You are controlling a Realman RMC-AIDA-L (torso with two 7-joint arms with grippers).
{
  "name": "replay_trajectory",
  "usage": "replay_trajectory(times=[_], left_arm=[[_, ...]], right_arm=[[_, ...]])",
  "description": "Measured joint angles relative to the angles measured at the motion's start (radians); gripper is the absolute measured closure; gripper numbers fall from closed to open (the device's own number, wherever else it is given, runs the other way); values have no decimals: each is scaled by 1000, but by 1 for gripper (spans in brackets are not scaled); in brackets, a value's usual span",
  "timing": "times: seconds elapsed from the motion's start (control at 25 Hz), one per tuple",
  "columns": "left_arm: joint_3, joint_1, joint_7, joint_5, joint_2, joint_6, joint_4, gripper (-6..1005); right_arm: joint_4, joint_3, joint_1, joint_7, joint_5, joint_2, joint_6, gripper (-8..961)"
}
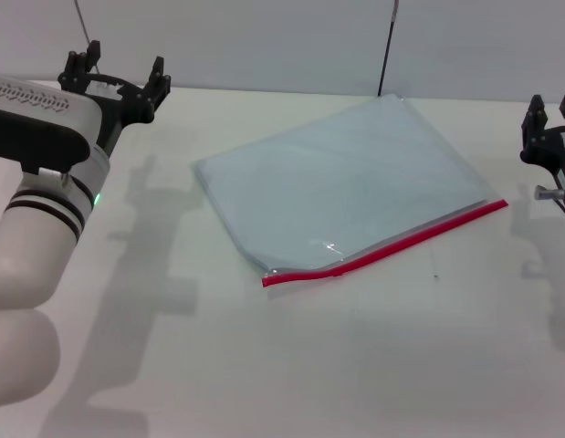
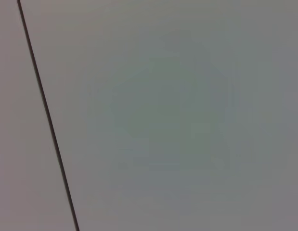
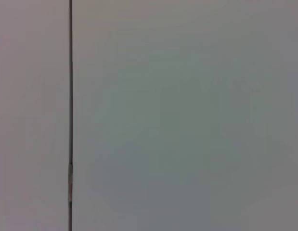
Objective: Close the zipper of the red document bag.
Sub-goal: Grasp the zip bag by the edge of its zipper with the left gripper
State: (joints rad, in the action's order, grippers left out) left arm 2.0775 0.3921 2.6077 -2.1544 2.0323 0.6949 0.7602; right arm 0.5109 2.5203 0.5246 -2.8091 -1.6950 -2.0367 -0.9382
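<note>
The red document bag (image 1: pixel 346 178), a flat pale blue-grey translucent pouch, lies angled in the middle of the white table. Its zipper (image 1: pixel 392 245) is a thin red strip along the bag's near edge, and it bulges up a little near its left end. My left gripper (image 1: pixel 116 80) is raised at the far left, well away from the bag, fingers open and holding nothing. At the right edge of the head view my right gripper (image 1: pixel 550 114) is also raised and open, just right of the zipper's right end. Both wrist views show only a plain wall.
The white table (image 1: pixel 291 365) spreads out around the bag. A grey wall with two thin dark vertical lines (image 1: pixel 389 46) stands behind it. Each wrist view shows one dark line (image 2: pixel 45 115) (image 3: pixel 71 96) on the wall.
</note>
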Motion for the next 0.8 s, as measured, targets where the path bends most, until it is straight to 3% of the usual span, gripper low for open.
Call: replay_trajectory(times=[0.8], left_arm=[[-8,-1,0,1,-2,53,-7,156]], right_arm=[[-10,-1,0,-1,-2,1,-51,601]])
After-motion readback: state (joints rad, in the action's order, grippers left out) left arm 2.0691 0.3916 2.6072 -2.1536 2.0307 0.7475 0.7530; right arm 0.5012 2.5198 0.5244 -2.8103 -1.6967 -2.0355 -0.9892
